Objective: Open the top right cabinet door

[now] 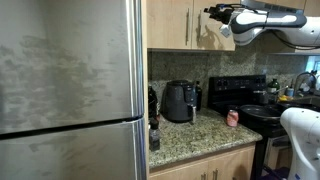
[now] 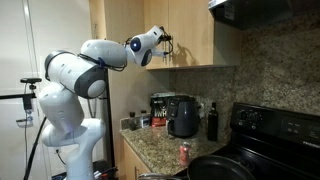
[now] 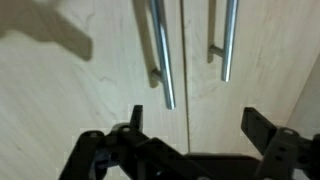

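Note:
In the wrist view two light-wood doors meet at a seam just right of centre. The top right cabinet door (image 3: pixel 260 60) is the one left of the seam in this upside-down view, with its slim silver bar handle (image 3: pixel 228 40) along the seam. The matching left door (image 3: pixel 90 80) carries its own handle (image 3: pixel 162 60) beside the seam. My gripper (image 3: pixel 197 125) is open with nothing between the fingers. It sits close in front of the doors, level with both handles and roughly astride the seam. In both exterior views the gripper (image 1: pixel 215 15) (image 2: pixel 165 45) is raised to the upper cabinet (image 1: pixel 205 40).
A stainless-steel fridge (image 1: pixel 70 80) fills the left. Below the cabinet, a granite counter (image 1: pixel 190 135) holds a black air fryer (image 1: pixel 180 100) and a red can (image 1: pixel 232 118). A black stove (image 1: pixel 245 95) stands at the right under a range hood (image 2: pixel 265 10).

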`<act>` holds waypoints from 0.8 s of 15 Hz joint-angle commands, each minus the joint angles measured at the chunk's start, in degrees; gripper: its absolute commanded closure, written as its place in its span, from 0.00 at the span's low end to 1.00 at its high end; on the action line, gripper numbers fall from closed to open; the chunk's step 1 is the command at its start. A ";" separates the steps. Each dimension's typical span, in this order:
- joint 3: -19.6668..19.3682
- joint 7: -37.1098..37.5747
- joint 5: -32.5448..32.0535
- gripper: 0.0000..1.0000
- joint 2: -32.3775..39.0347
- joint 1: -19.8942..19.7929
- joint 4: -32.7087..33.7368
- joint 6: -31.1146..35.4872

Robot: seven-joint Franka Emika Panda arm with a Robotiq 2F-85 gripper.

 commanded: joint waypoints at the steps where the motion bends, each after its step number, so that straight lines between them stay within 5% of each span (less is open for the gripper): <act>1: -0.49 5.53 -2.65 0.00 2.00 -2.21 1.08 -0.13; 5: -0.38 8.97 -1.58 0.00 6.45 -4.72 3.01 -0.12; 10: 4.62 15.44 4.84 0.00 16.52 -17.37 3.92 -7.08; 12: 9.38 17.92 6.86 0.00 19.52 -25.17 3.69 -12.32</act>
